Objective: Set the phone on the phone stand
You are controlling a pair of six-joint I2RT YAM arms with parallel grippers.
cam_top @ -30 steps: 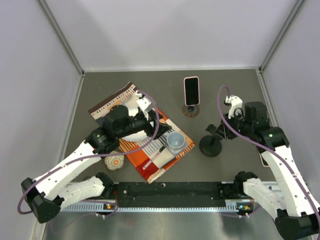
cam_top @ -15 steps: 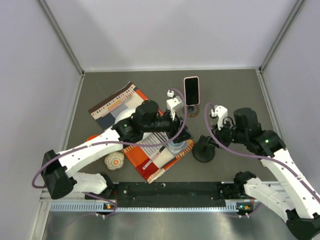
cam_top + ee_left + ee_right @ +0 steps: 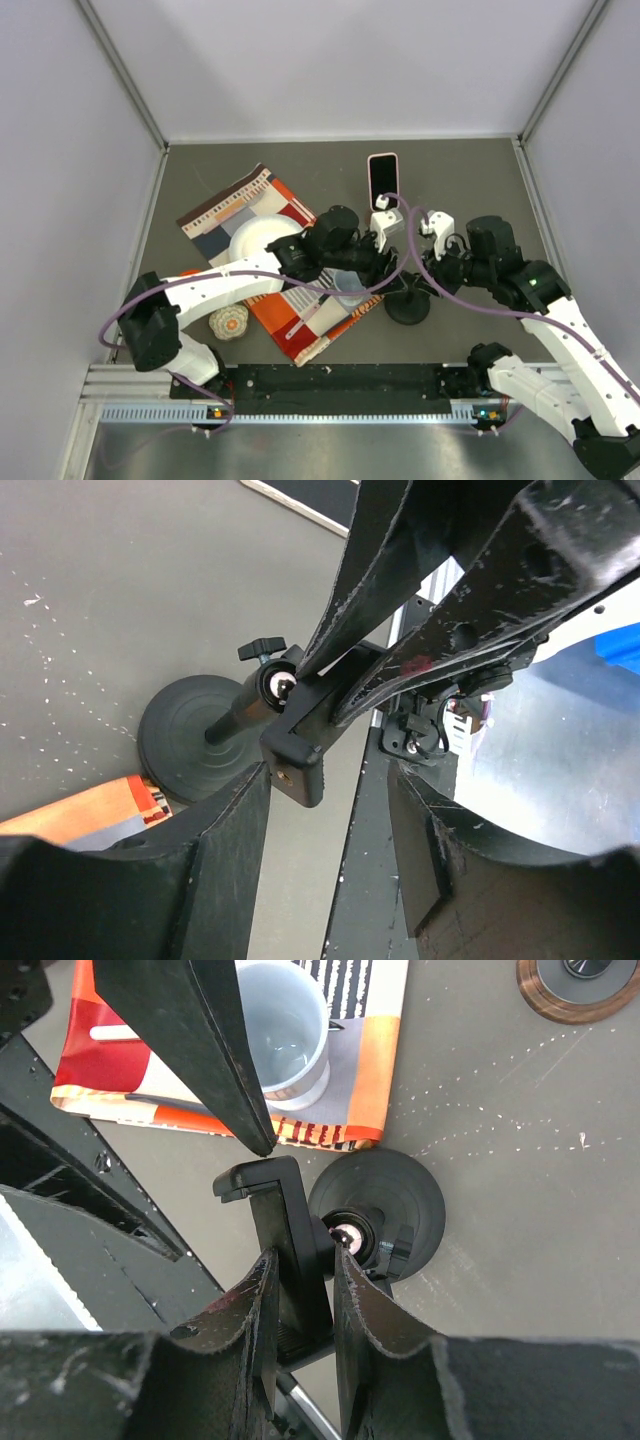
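Your left arm [image 3: 250,285] is stretching across the striped cloth [image 3: 300,325] to the black phone stand [image 3: 408,306], your right arm [image 3: 560,310] is meeting it there, and the phone [image 3: 383,181] is standing near behind.

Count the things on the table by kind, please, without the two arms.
Phone: 1
Black phone stand: 1
Round wooden base: 1
Patterned cloth: 1
White plate: 1
Cup: 1
Small patterned ball: 1
Total of these: 7
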